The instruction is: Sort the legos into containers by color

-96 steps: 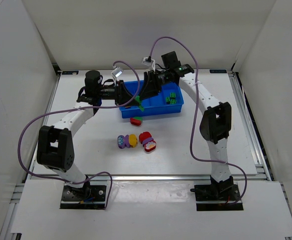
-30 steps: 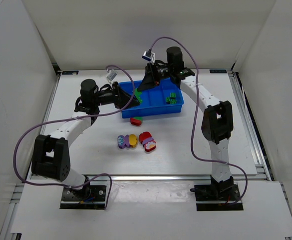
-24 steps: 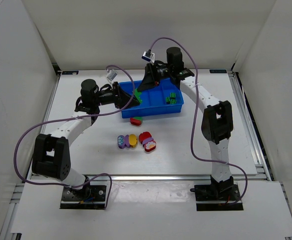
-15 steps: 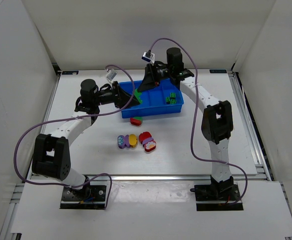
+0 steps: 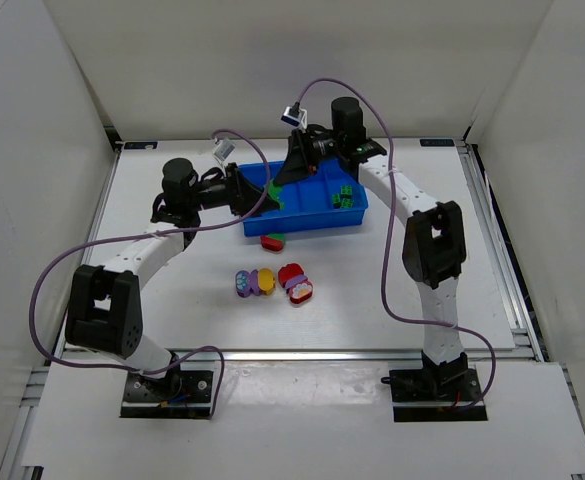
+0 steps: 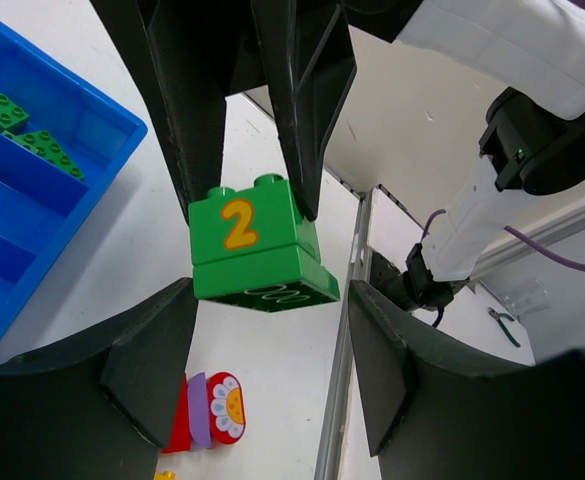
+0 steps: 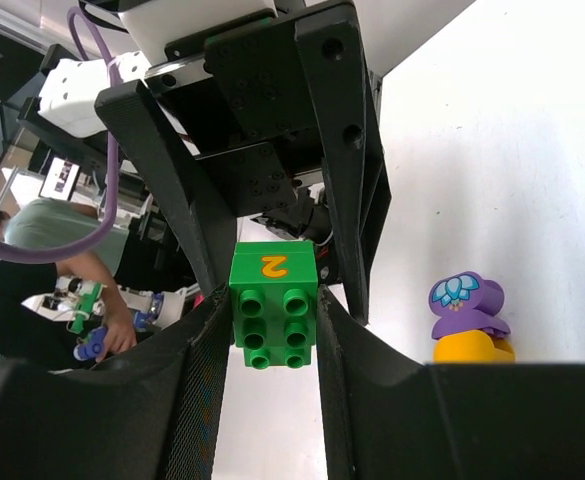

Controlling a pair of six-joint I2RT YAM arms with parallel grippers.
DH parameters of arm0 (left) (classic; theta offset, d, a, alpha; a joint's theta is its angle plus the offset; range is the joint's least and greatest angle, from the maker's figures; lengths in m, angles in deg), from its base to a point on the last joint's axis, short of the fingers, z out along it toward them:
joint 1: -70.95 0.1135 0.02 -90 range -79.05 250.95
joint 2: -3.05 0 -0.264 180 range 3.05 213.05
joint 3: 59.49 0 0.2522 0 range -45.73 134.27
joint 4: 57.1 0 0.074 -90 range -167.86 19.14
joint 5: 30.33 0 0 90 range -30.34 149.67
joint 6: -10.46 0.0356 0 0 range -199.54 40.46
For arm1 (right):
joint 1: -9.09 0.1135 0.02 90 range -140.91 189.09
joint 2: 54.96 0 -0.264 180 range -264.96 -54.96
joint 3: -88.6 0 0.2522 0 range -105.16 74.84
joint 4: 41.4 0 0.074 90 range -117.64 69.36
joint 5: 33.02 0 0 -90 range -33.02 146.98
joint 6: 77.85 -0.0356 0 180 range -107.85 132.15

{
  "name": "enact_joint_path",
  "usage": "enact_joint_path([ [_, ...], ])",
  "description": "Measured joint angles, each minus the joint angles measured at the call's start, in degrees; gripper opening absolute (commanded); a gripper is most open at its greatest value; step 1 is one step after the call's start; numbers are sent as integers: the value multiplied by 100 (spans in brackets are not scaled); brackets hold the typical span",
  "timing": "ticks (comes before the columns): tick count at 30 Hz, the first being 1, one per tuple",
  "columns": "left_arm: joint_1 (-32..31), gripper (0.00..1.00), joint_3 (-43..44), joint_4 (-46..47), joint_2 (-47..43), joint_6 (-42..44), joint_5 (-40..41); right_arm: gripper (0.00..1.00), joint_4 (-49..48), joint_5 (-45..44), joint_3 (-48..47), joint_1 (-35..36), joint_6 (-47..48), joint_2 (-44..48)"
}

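Loose legos: a purple-pink brick (image 5: 242, 283), a yellow-orange brick (image 5: 264, 281) and a red-and-pink brick (image 5: 295, 281) lie side by side, close together, on the white table (image 5: 342, 320), well short of the blue tray (image 5: 357, 222).
Stray brick: a red-and-green brick (image 5: 272, 240) lies on the table just in front of the tray's near wall.
Left gripper: the left gripper (image 6: 272, 292) has its fingers spread wide and grips nothing. One finger stands off each side of the green brick (image 6: 257, 248).
Right gripper: the right gripper (image 7: 272, 296) is clamped on the green brick, a pad pressed to each of two opposite sides.
Green brick: two stacked green pieces with an orange "2" on one face. It is held in the air between the two facing grippers. In the top view it shows against the tray's left part.
Tray: it lies beyond the loose bricks, split by thin dividers.
Sorted pieces: small green legos (image 5: 344, 197) lie in the right-end compartment.
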Motion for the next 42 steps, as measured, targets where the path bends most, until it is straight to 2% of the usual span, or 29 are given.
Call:
enact_joint_path([
  [5, 2, 71, 44, 37, 33, -22, -2, 6, -22, 4, 22, 48, -31, 0],
  [14, 33, 40, 79, 81, 85, -149, -35, 6, -155, 15, 109, 79, 46, 0],
  [19, 37, 33, 81, 81, 90, -190, -61, 6, -181, 15, 109, 59, 76, 0],
  [30, 28, 30, 85, 188, 90, -186, 2, 5, -562, -26, 94, -85, -304, -2],
  [37, 39, 29, 85, 166, 90, -173, -103, 5, -603, -118, 70, -750, -474, -2],
  [39, 39, 29, 85, 166, 90, -166, -125, 5, -485, -138, 52, -892, -313, -2],
  [42, 55, 29, 85, 166, 90, -146, -131, 5, 367, -195, -85, -1008, 483, -2],
])
